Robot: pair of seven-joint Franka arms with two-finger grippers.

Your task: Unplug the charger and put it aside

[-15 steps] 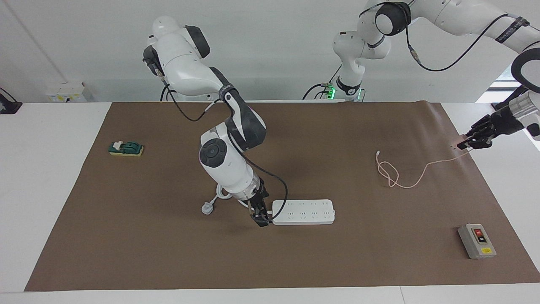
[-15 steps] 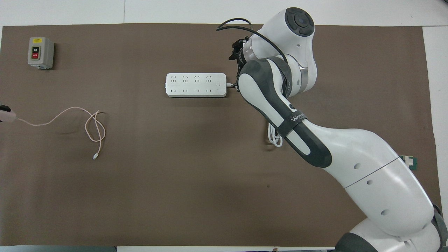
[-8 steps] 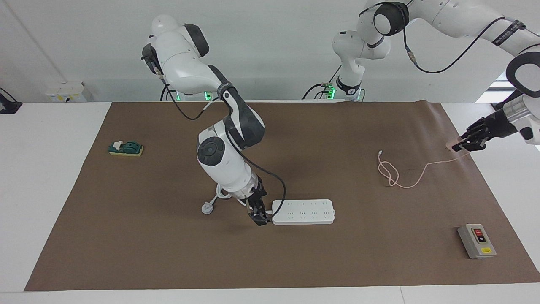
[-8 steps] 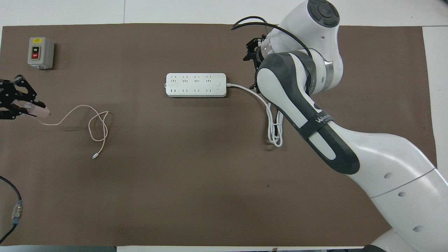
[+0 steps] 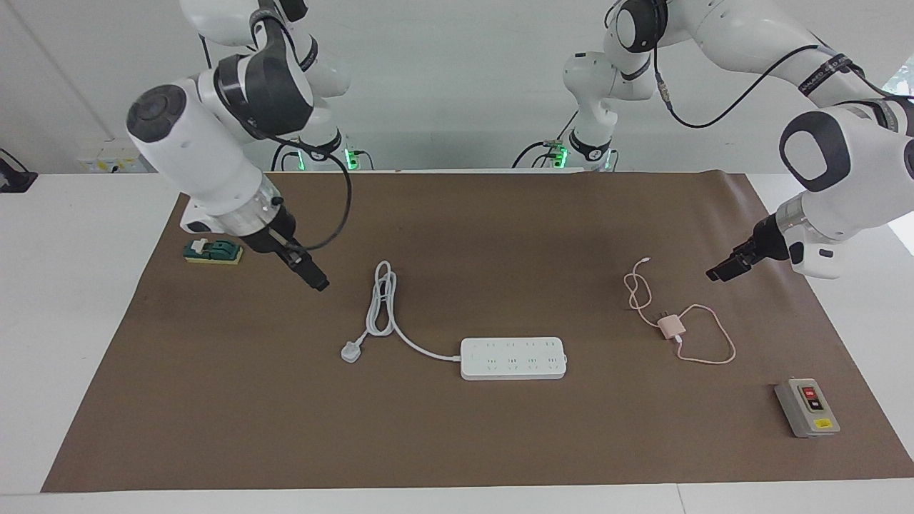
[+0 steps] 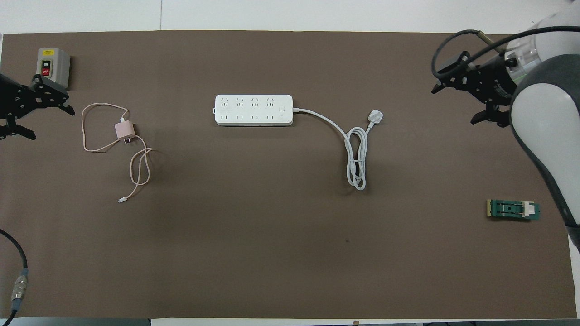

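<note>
We see the charger (image 5: 671,327) lying free on the brown mat (image 5: 457,442), unplugged, well apart from the power strip (image 5: 513,358) toward the left arm's end, its pink cable (image 5: 707,335) looped around it. The left gripper (image 5: 720,273) hangs above the mat near it, fingers spread and empty. The right gripper (image 5: 319,284) hovers over the mat near the green switch (image 5: 212,251); it is open and empty.

Left end effector (image 6: 27,108) partly cropped
</note>
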